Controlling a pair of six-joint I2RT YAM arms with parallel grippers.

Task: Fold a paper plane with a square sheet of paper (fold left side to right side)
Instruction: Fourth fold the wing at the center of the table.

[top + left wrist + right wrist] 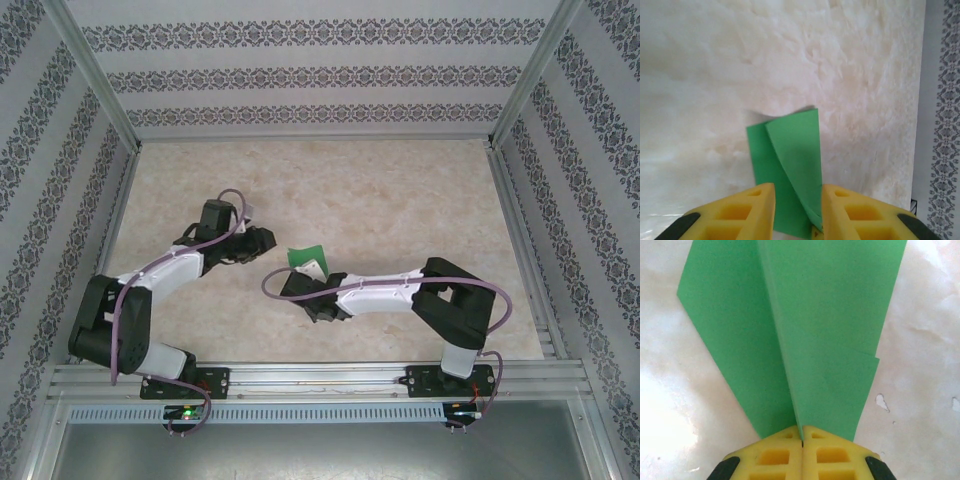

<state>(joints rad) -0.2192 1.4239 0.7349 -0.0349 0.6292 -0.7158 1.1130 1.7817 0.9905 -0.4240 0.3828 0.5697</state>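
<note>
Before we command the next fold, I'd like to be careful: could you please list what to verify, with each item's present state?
1. Grip: right tool shut on the green paper: ok.
2. Release: left tool fingers apart, not clamping the paper: ok.
3. Paper lying flat on the table: not ok, its layers stand up along the crease.
4. Folded edges lined up: cannot tell.
5. The two tools apart from each other in the top view: ok.
</note>
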